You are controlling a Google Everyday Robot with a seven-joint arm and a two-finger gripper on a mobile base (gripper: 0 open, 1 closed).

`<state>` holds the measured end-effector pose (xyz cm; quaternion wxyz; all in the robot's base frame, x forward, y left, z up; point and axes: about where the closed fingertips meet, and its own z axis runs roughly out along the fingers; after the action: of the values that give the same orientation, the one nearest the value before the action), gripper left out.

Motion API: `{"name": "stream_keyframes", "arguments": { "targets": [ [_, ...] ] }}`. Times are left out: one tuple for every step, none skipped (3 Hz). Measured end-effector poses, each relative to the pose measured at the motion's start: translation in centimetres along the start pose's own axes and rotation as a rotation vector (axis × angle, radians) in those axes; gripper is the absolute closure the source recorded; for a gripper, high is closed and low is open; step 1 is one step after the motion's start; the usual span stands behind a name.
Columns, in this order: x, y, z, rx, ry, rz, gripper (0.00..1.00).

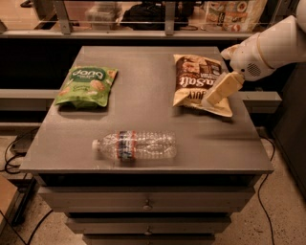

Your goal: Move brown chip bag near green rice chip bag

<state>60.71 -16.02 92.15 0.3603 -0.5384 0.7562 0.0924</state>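
The brown chip bag [196, 80], dark brown and tan with white "Sea Salt" lettering, lies flat on the right side of the grey table [143, 115]. The green rice chip bag [86, 85] lies flat on the left side, well apart from it. My gripper [217, 93] hangs from the white arm [267, 48] that comes in from the upper right. It is over the brown bag's lower right part and hides some of it.
A clear plastic water bottle [136, 145] lies on its side near the table's front edge, between the two bags. Drawers [146, 206] sit under the tabletop. A glass-fronted shelf with goods [143, 14] runs behind the table.
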Motion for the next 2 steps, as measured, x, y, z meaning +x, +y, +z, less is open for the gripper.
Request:
{"name": "stream_keyframes", "arguments": {
  "targets": [
    [1.6,-2.2,4.2,0.009,0.017,0.08,0.0],
    [2.7,-2.5,6.6,-0.006,0.042,0.124,0.0]
  ]
}}
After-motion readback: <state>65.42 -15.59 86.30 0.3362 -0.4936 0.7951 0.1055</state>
